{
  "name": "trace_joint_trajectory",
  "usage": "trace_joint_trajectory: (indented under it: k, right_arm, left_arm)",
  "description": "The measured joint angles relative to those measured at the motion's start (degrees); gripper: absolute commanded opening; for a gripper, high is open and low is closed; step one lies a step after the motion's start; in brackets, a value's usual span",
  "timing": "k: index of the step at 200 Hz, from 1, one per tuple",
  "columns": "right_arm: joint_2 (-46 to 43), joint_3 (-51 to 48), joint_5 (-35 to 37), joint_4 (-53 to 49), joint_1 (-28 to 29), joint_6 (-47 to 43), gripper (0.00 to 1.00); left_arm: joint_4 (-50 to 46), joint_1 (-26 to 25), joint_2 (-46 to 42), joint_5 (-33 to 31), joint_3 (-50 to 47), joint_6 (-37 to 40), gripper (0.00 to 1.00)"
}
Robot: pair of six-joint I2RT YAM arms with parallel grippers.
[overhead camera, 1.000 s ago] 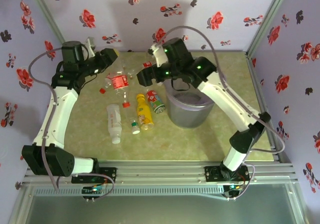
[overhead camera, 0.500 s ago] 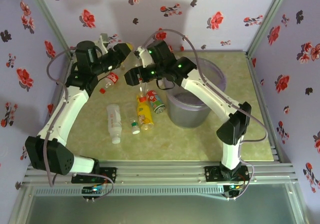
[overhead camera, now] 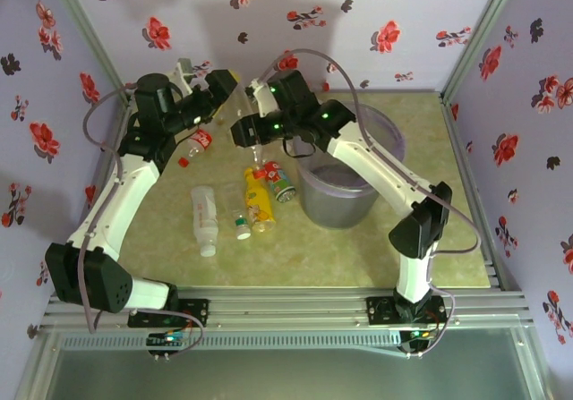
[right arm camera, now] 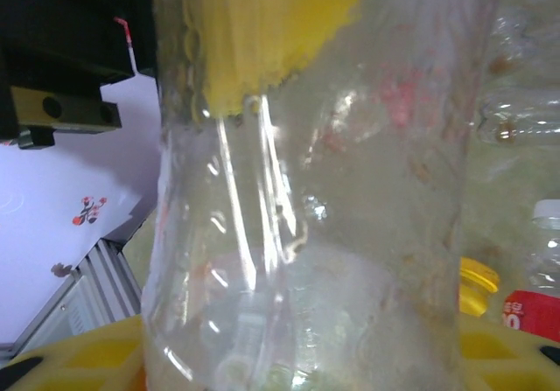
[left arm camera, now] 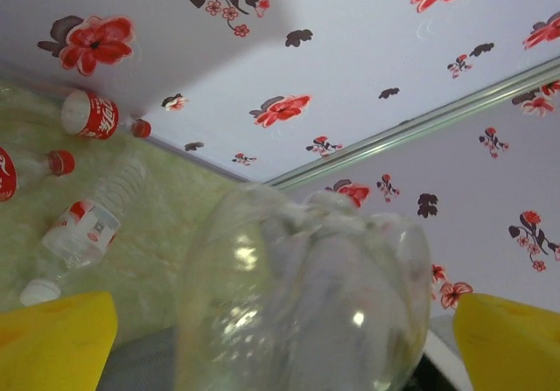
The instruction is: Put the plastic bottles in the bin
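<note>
Looking down, we see our right pincer (right arm camera: 297, 356) closed partway on a clear bottle (left arm camera: 306, 295), held aloft near the tabletop's (overhead camera: 179, 248) 12 o'clock edge, while our left pincer (left arm camera: 280, 343) stands wide open, its pads apart from the bottle. The bin (overhead camera: 340, 208) sits at 4 o'clock from that bottle, and a yellow bottle (overhead camera: 258, 199) lies at 6 o'clock.

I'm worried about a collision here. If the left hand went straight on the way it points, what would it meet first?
The clear plastic bottle, sitting between the left hand's open yellow fingers, right in front of it. What lies behind the bottle is hard to judge.
</note>
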Motion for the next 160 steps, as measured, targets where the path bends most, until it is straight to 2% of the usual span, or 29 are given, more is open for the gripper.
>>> trace_joint_trajectory:
  k: [30, 73, 114, 160]
  right_arm:
    - [-4.39, -0.37, 1.88, -0.15, -3.67, -1.18, 0.52]
    - [-19.37, -6.01, 6.60, -3.13, -10.75, -5.31, 0.50]
    - [-31.10, -16.85, 12.48, -8.28, -14.56, -13.20, 0.47]
    - [-36.39, -30.40, 15.89, -9.92, -18.21, -18.60, 0.46]
  left_arm:
    - [-3.02, 2.19, -3.10, -0.85, -0.46, 1.92, 1.00]
    - [-11.50, 6.54, -10.32, -4.48, -3.96, 8.72, 0.98]
    - [-23.10, 6.51, -11.78, -11.43, -9.53, 17.25, 0.92]
    - [-30.60, 6.51, -11.85, -16.65, -17.79, 21.62, 0.91]
